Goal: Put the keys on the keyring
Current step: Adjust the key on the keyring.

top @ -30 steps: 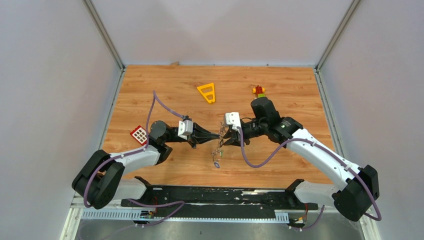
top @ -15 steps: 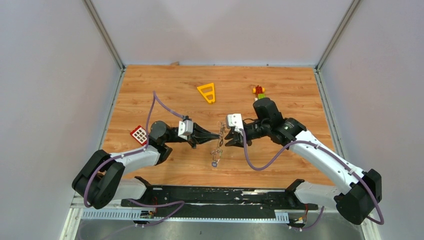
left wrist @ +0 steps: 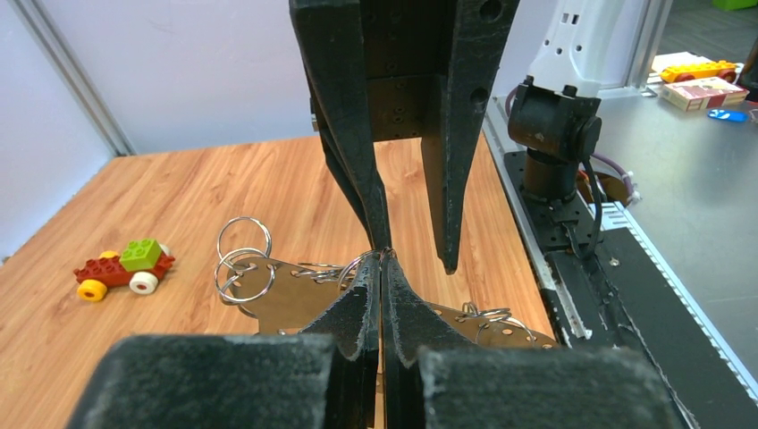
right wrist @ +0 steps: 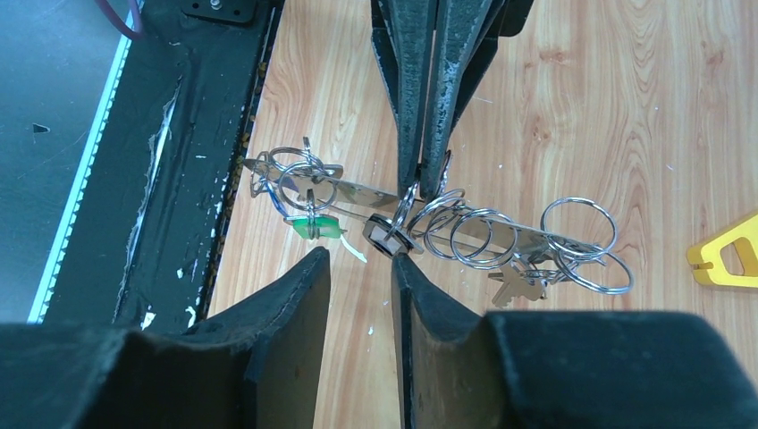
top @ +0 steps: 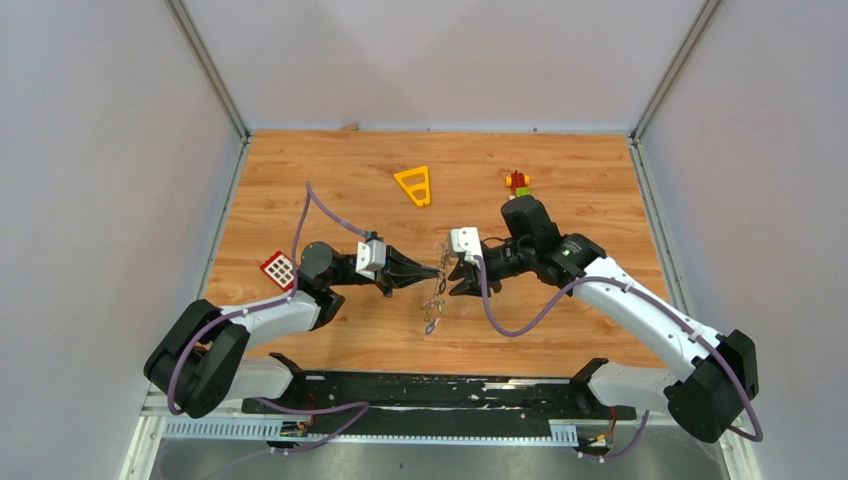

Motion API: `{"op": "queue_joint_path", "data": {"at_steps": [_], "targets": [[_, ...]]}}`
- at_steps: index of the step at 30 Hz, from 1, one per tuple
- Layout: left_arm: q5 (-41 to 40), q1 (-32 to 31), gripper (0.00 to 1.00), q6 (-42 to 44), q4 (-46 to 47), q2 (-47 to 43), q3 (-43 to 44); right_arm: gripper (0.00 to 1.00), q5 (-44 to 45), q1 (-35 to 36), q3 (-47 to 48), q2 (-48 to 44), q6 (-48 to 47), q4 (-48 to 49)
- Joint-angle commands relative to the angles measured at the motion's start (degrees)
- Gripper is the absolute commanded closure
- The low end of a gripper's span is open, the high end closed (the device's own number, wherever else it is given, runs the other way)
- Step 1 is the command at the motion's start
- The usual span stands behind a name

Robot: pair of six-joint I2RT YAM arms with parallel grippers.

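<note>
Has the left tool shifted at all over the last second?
No. The left tool sits at the same spot against the yellow triangle, shut on the keyring.

I found the table (top: 330, 170) brightly, evenly lit from overhead, with only soft, short shadows on it. In the wrist views the foreground nearest the lens was blurred; the table beyond was sharp.
</note>
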Motion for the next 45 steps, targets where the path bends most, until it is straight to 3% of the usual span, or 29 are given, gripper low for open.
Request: {"op": "queue_joint_path", "data": {"at_steps": [1,29,34,40,45], "targets": [[-0.39,0.22,1.0,-0.67,3.97,0.17,0.05,0.67,-0.87,-0.12,2.53,0.81,0.7,2.55],[-1.21,0.18,1.0,0.17,2.93,0.0,-0.04,0.65,-3.57,-0.01,2.58,0.54,5.59,7.72],[-1.21,0.18,1.0,-0.08,3.09,-0.11,-0.05,0.69,-3.41,-0.04,2.59,1.13,6.46,8.66],[-1.21,0.25,1.0,-0.88,3.99,0.5,-0.13,0.87,-2.63,-0.03,2.23,1.32,7.2,9.76],[-1.2,0.19,1.0,-1.38,4.56,0.95,-0.12,0.93,-1.31,0.01,1.96,0.99,7.76,10.57]]}}
